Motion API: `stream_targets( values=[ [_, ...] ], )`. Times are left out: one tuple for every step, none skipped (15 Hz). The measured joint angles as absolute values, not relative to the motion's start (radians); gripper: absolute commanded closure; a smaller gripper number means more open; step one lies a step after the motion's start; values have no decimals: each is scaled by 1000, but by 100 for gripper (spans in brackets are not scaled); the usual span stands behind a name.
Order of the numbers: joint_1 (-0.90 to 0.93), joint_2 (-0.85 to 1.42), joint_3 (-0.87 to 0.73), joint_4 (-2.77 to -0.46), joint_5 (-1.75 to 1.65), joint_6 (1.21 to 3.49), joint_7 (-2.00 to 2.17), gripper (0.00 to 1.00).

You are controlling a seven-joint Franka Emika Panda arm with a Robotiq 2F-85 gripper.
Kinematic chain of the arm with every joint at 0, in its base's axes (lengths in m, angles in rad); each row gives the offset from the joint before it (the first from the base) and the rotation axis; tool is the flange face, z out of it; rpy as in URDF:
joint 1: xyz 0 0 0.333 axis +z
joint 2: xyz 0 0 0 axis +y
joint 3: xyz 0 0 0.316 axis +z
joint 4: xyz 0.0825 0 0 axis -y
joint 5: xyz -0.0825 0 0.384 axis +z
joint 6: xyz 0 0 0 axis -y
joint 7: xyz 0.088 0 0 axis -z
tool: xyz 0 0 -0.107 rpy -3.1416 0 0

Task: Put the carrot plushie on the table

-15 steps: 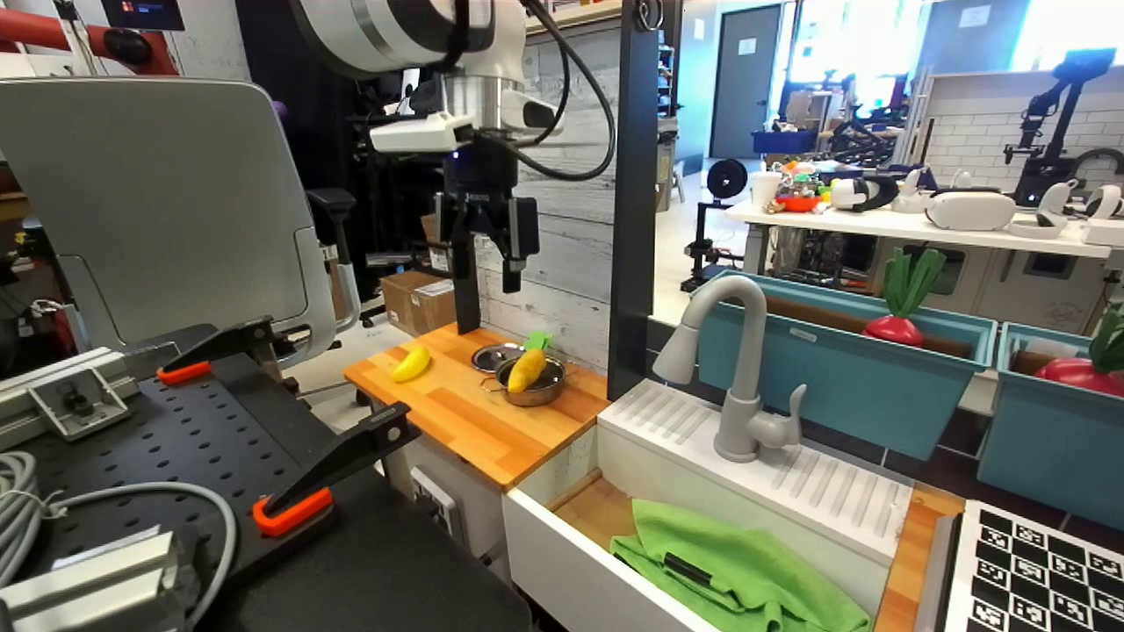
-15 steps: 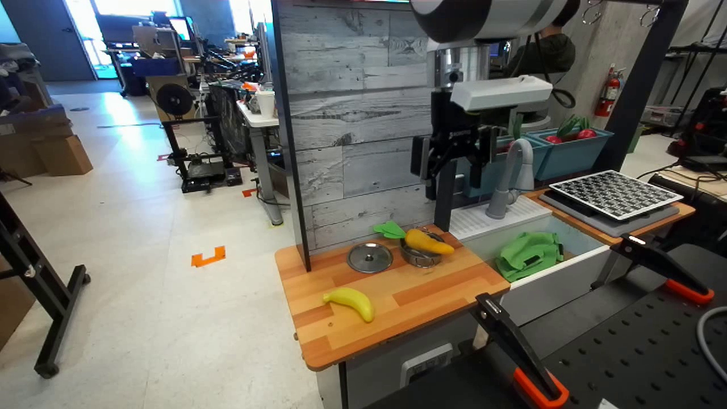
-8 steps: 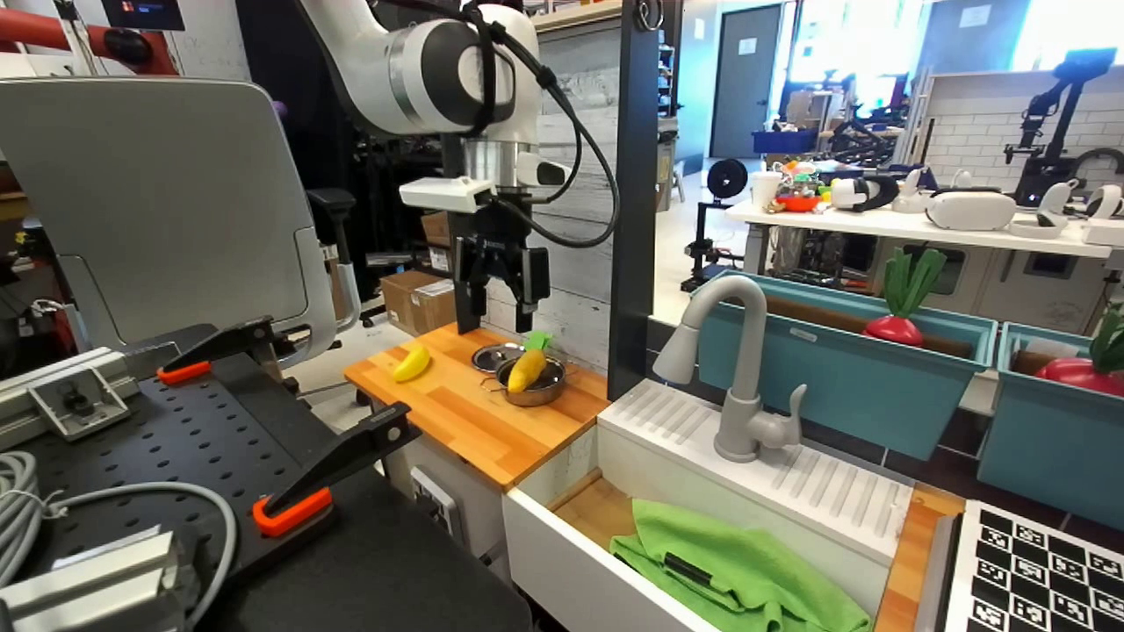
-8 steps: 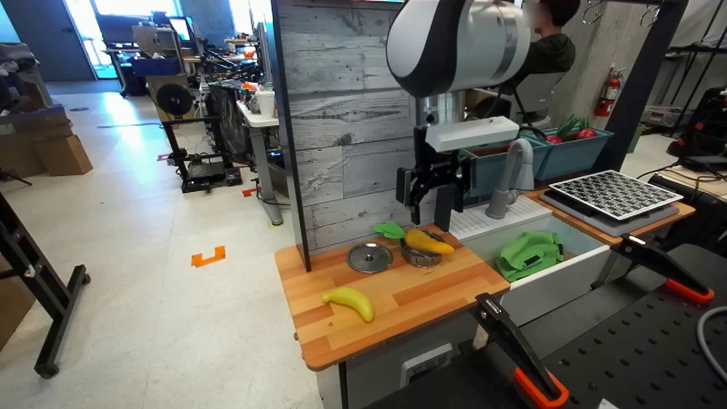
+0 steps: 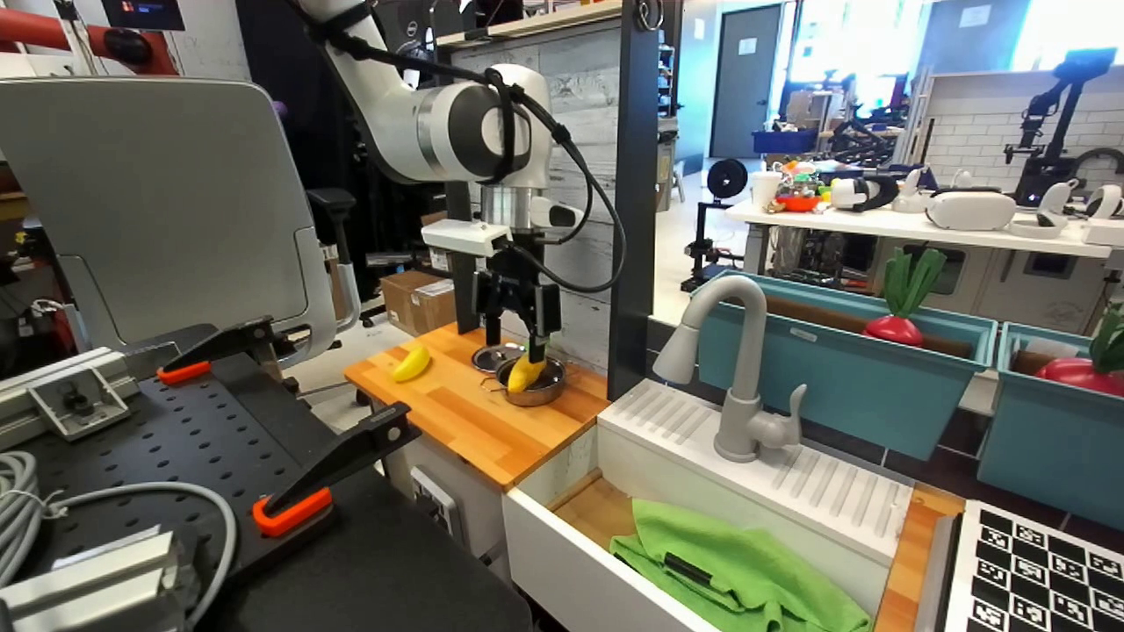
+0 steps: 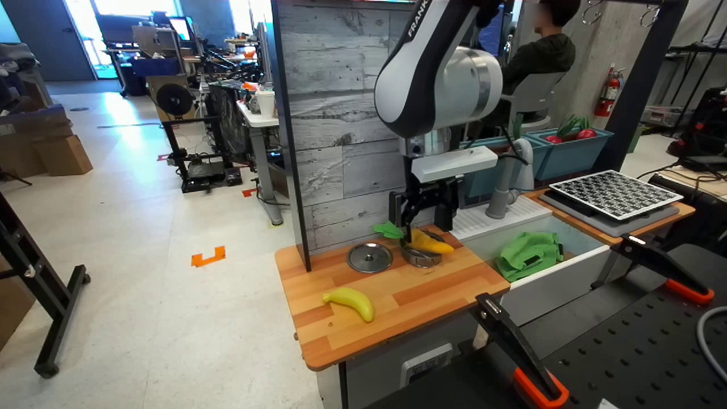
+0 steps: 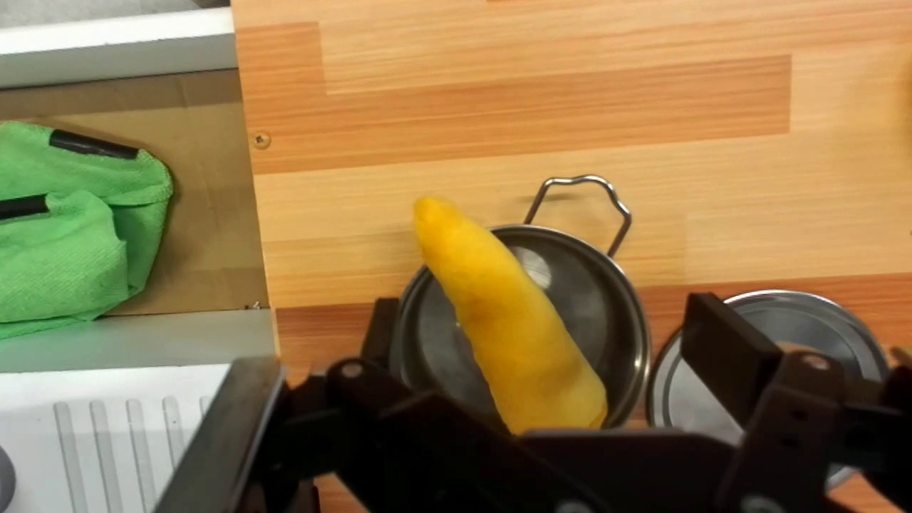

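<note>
The orange-yellow carrot plushie [image 5: 524, 376] lies tilted across the small metal pot [image 5: 540, 397], its tip over the rim. Its green leaves show behind a finger in an exterior view [image 6: 389, 229] and are hidden in the wrist view. The pot [image 6: 420, 261] stands on the wooden table [image 6: 409, 318], near the back wall. My gripper [image 5: 515, 347] points down, open, just above the plushie. In the wrist view the fingers [image 7: 545, 317] stand wide apart, one each side of the plushie [image 7: 499, 306], with gaps visible. Whether a fingertip touches it I cannot tell.
A metal lid [image 6: 370, 258] lies beside the pot. A yellow banana toy [image 6: 353, 303] lies near the table's front. A panelled wall [image 6: 358, 170] stands close behind. The sink with a green cloth [image 6: 528, 257] and a grey faucet [image 5: 745, 369] adjoin the table.
My open gripper has come down from high above the table to the plushie, moving slightly right in an exterior view. The plushie, pot, lid and banana have not moved.
</note>
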State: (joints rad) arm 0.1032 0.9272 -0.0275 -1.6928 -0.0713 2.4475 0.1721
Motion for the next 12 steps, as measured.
stream_targets(
  values=[
    [107,944,-29,-1673,-71,2443,176,0],
    [111,960,-31,-1654,-71,2434,181,0],
    [114,974,-32,-1634,-71,2422,185,25],
    [115,987,-32,-1614,-71,2410,189,26],
    [115,999,-32,-1595,-71,2397,189,34],
    [115,1007,-32,-1581,-71,2381,191,44],
    [115,1011,-32,-1575,-71,2368,194,51],
    [115,1012,-32,-1570,-71,2355,196,58],
    [116,1013,-32,-1565,-71,2342,196,66],
    [116,1013,-32,-1561,-71,2331,196,75],
    [116,1013,-32,-1558,-71,2320,196,82],
    [116,1013,-32,-1554,-71,2308,196,88]
  ],
)
